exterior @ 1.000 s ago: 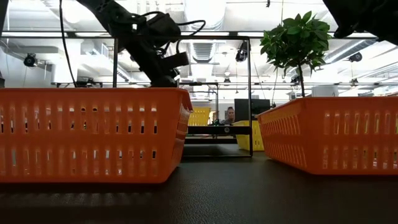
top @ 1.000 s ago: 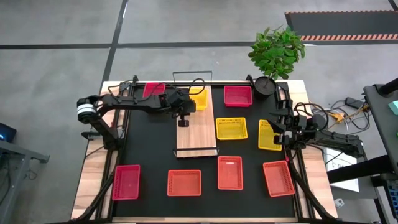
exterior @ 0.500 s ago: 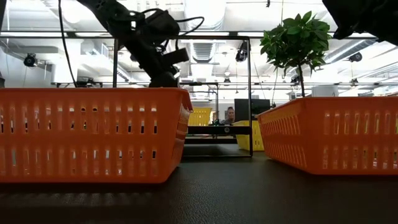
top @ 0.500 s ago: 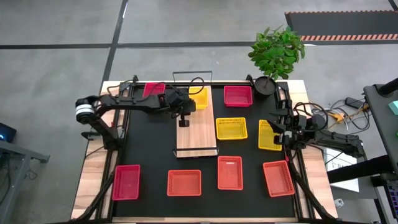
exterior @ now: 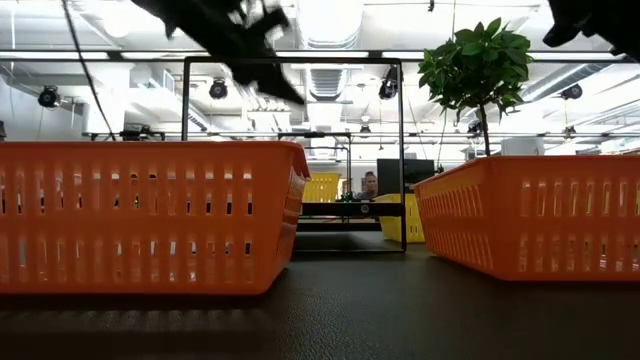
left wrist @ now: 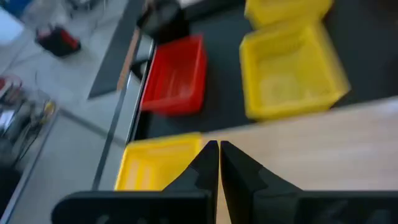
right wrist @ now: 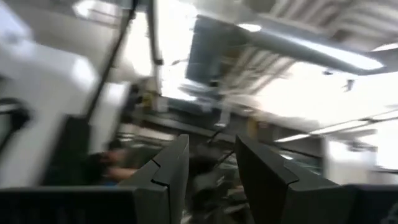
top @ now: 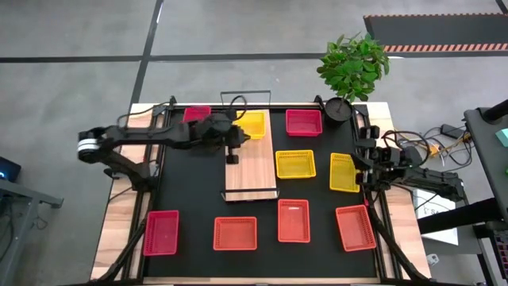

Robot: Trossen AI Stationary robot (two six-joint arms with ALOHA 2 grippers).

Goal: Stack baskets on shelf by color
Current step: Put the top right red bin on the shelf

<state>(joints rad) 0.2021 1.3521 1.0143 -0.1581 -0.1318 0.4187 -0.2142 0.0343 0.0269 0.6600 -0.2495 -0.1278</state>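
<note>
1. Light-wood shelf (top: 251, 167) lies on the black mat (top: 190, 191) at the table's middle, seen whole only from above, with a yellow basket (top: 252, 125) on its far end.
2. From above, the other baskets lie spread on the mat: two more yellow ones (top: 295, 164) (top: 344, 172) right of the shelf, a red one (top: 304, 122) near the potted plant (top: 352, 67), another red one (top: 196, 114) partly under the left arm, and along the near edge a red one (top: 162, 233) and three orange ones (top: 235, 233) (top: 293, 220) (top: 355, 227).
3. Left gripper (top: 233, 155) hangs over the shelf's far half; its wrist view shows the fingers (left wrist: 249, 180) pressed together and empty, above the wood, with yellow and red baskets beyond.
4. Right gripper (right wrist: 211, 168) has its fingers parted with nothing between them; its wrist view looks up at ceiling lights, no basket visible. From above, that arm sits at the table's right edge beside the rightmost yellow basket.
5. Table-level view shows two orange baskets (exterior: 150, 215) (exterior: 530, 225) close up, hiding the mat behind them, and a person far off in the room.
</note>
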